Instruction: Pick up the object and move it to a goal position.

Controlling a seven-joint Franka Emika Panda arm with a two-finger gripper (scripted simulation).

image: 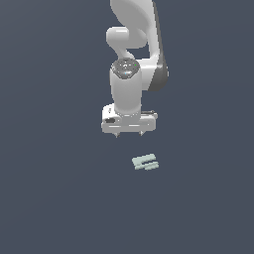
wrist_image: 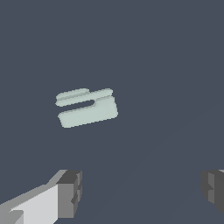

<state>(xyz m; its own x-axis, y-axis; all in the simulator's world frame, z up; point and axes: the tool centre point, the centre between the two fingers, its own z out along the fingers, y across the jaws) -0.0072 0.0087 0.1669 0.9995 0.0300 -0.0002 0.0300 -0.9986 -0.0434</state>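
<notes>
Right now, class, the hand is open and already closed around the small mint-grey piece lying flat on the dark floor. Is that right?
Not quite. The hand is open, but nothing sits between its fingers. The small mint-grey piece lies flat on the dark floor, apart from the hand, ungrasped. The wrist view shows it clear of both fingertips.

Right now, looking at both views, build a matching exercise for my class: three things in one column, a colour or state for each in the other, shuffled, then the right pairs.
Column one:
1. object
2. gripper
3. floor

Column two:
A. open, holding nothing
B. dark slate blue, plain
C. pale mint-grey, lying flat

Pairs: 1-C, 2-A, 3-B. In the wrist view the object lies apart from the gripper's dark fingers.
</notes>
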